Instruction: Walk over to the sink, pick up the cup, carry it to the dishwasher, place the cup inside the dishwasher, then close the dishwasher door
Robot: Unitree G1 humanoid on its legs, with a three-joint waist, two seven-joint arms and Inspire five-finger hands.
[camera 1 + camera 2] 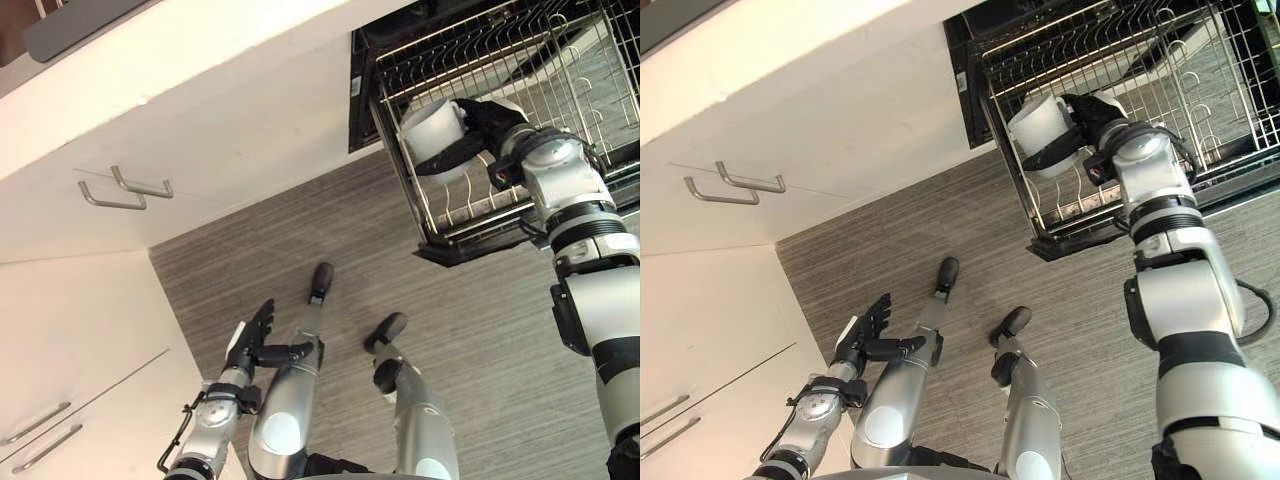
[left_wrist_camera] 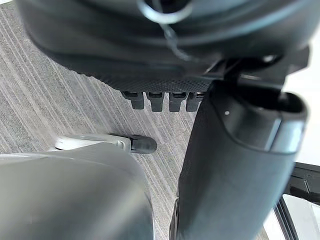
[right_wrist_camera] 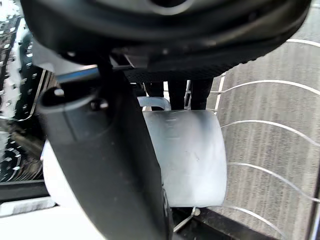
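Most of the job looks done: the right robot hand (image 1: pixel 488 122) is curled round the white cup (image 1: pixel 428 128), holding it at the dishwasher's (image 1: pixel 358 62) pulled-out wire rack (image 1: pixel 572 62). Release and door-closing remain. The left robot hand (image 1: pixel 255 340) hangs low, fingers straight.

The wire rack (image 1: pixel 560 70) stands pulled out of the dishwasher (image 1: pixel 362 90) above the grey floor (image 1: pixel 480 330), the cup (image 1: pixel 432 135) at its left end.

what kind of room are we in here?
Most likely a home kitchen: white cabinet doors with metal bar handles, and an open dishwasher with its wire rack pulled out, where the right robot hand holds a white cup.
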